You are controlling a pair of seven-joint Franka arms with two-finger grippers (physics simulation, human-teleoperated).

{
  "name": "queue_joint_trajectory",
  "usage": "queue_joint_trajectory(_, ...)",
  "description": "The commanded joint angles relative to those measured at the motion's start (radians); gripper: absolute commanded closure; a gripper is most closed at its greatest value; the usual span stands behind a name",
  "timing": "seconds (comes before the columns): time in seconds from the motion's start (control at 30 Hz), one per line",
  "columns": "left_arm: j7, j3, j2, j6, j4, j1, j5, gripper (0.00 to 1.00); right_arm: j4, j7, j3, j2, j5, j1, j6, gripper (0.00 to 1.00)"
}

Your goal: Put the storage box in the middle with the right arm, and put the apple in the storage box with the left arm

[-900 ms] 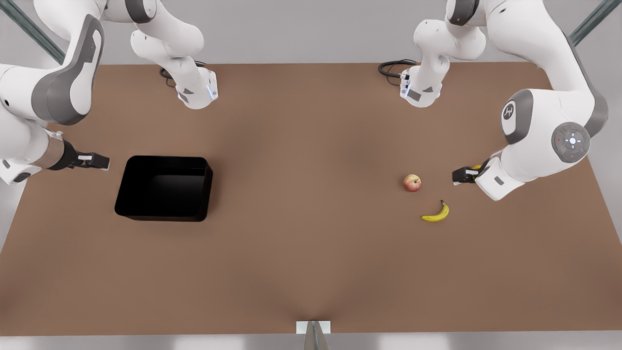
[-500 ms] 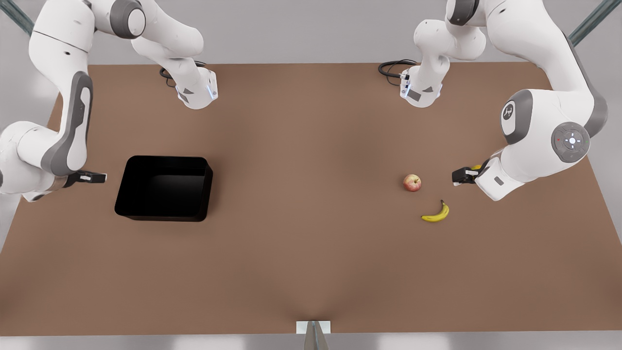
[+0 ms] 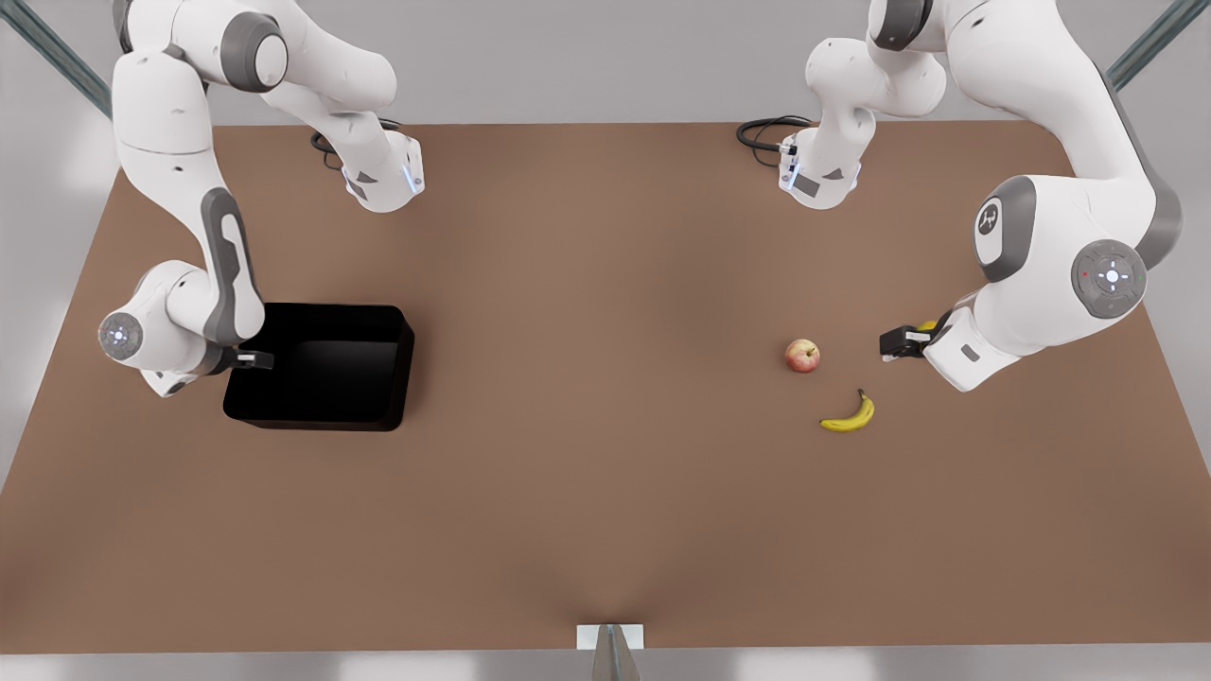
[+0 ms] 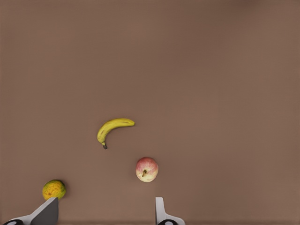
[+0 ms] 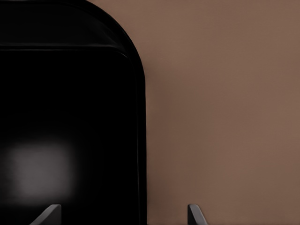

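Black and shiny, the storage box (image 3: 322, 367) sits on the brown table (image 3: 605, 520) far out toward 9 o'clock in the front view, not yet in the middle. It looks hard and stiff, with low smooth walls that could be slippery. My guess is it is light, since it is empty. The best place to grab it is the thin wall, one finger inside and one outside.

That is just where the right gripper (image 3: 248, 359) is, at the box's 9 o'clock wall. In the right wrist view its two fingertips (image 5: 47, 215) are spread wide, one over the box's floor and one over the bare table, with the wall between them. They are not pinching it.

At about 3 o'clock on the table lies the apple (image 3: 802, 356). It is small, round and firm, so it may roll if bumped. Squeezing it across its fat middle should work. A banana (image 3: 849, 415) lies near it, toward 5 o'clock, and a little yellow fruit (image 4: 54, 189) is beside one finger in the left wrist view.

Waiting at 3 o'clock from the apple, the left gripper (image 3: 897, 341) has its fingers spread apart and holds nothing.
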Motion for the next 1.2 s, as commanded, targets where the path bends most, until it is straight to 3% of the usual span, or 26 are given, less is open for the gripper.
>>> queue_joint_trajectory(0.0,-0.001,0.0,0.0,-0.001,0.0,0.0,0.001,0.0,-0.003,-0.118,0.0,0.003,0.005,-0.002,0.051,0.17)
queue_joint_trajectory(0.07,-0.001,0.0,0.0,-0.001,0.0,0.0,0.001,0.0,0.003,-0.112,0.0,0.003,0.005,-0.002,0.032,0.58)
queue_joint_trajectory(0.13,-0.001,0.0,0.0,0.001,0.0,0.0,0.001,0.0,0.005,-0.114,0.0,0.003,0.005,-0.002,0.031,0.72)
queue_joint_trajectory(0.2,-0.001,0.0,0.0,-0.001,0.0,0.0,0.001,0.0,0.009,-0.117,0.0,0.003,0.005,-0.002,0.029,0.79)
queue_joint_trajectory(0.3,-0.001,0.0,0.0,0.001,0.0,0.0,0.001,0.0,0.02,-0.126,0.0,0.003,0.005,-0.002,0.028,0.79)
queue_joint_trajectory(0.47,-0.001,0.0,0.0,0.001,0.0,0.0,0.001,0.0,0.161,-0.138,0.032,-0.02,0.003,0.024,-0.181,0.79)
queue_joint_trajectory(0.6,-0.001,0.002,-0.002,-0.001,0.002,0.0,0.001,0.0,0.305,-0.129,0.078,-0.026,0.029,0.157,-0.222,0.79)
queue_joint_trajectory(0.67,-0.001,0.002,-0.002,-0.001,0.002,0.0,0.001,0.0,0.406,-0.043,0.144,-0.012,0.072,0.233,-0.221,0.79)
queue_joint_trajectory(0.9,-0.021,0.0,-0.005,-0.025,0.002,-0.002,0.001,0.0,0.744,0.603,0.173,0.27,0.205,0.51,-0.207,0.79)
queue_joint_trajectory(1.1,-0.021,0.0,-0.003,-0.028,0.0,-0.002,0.001,0.0,0.798,0.65,0.175,0.38,0.207,0.547,-0.198,0.79)
queue_joint_trajectory(1.13,-0.021,0.0,-0.003,-0.028,0.0,-0.002,0.001,0.0,0.796,0.653,0.175,0.387,0.205,0.547,-0.193,0.0)
queue_joint_trajectory(1.17,-0.021,0.0,-0.003,-0.028,0.0,-0.002,0.001,0.0,0.795,0.653,0.175,0.387,0.204,0.553,-0.184,0.0)
